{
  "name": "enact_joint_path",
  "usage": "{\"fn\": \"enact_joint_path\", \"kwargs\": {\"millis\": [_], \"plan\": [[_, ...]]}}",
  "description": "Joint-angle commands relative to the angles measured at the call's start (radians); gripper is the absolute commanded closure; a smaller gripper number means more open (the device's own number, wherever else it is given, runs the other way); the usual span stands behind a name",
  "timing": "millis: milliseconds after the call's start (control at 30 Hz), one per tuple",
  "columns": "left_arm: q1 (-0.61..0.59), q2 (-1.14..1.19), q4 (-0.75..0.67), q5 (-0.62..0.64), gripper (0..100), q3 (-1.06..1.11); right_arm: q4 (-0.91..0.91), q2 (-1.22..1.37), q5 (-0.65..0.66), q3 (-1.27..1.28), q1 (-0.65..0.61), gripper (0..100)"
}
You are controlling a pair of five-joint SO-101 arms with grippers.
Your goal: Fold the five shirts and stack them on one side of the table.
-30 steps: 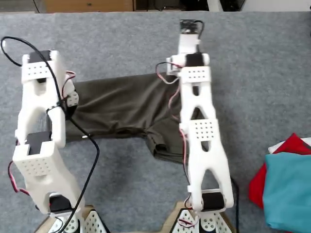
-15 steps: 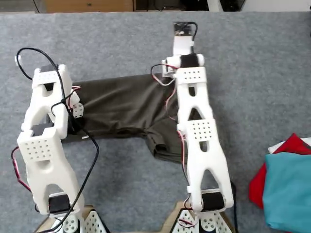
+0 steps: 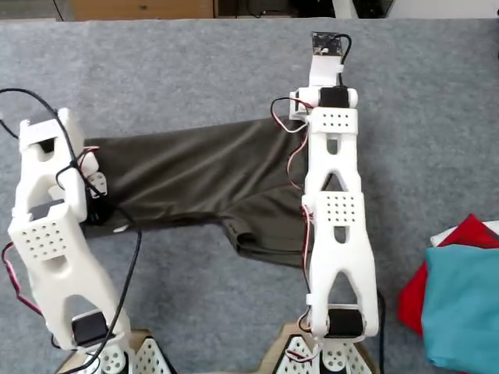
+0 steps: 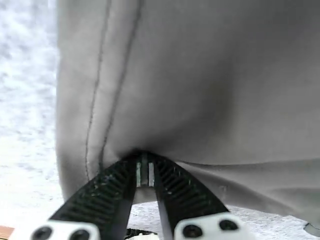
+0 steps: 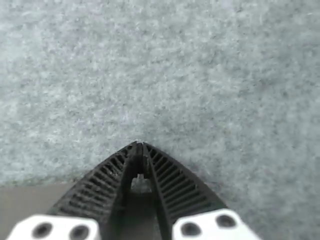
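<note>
A dark olive shirt [image 3: 195, 175] lies spread on the grey carpeted table [image 3: 179, 70], pulled taut between the two arms. My left gripper [image 3: 98, 189] is at the shirt's left edge. The left wrist view has it [image 4: 144, 159] shut on a pinch of the olive fabric [image 4: 200, 75] beside a stitched hem. My right gripper [image 3: 299, 125] is at the shirt's far right corner, mostly hidden under its arm. In the right wrist view its fingers [image 5: 140, 147] are shut, with grey carpet beyond and a strip of dark fabric [image 5: 25, 215] beside them.
A stack of folded shirts sits at the right edge of the table: teal [image 3: 464, 304] on top, red [image 3: 412, 300] below, a bit of white [image 3: 452, 234] behind. A wooden edge [image 3: 140, 8] runs along the far side.
The left arm has swung to the left and the right arm to the right. The shirt between them is now drawn wider and flatter.
</note>
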Motion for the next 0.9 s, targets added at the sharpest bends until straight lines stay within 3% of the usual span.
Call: {"fn": "enact_joint_path", "kwargs": {"millis": [0,267,433,633,867], "plan": [[-0.057,0.021,0.023,-0.009,98,-0.035,-0.014,-0.012,0.005,-0.053,0.013,99.2],[0.078,-0.012,0.077,0.058,98,-0.285,-0.009,-0.071,0.005,-0.053,-0.007,99.2],[0.184,-0.131,0.077,0.06,98,-0.299,0.032,-0.157,0.005,-0.053,-0.002,99.2],[0.206,-0.269,0.077,0.061,98,-0.29,0.144,-0.3,0.012,-0.053,-0.002,99.0],[0.186,-0.412,0.078,0.055,98,-0.259,0.437,-0.527,0.272,-0.047,-0.004,89.1]]}}
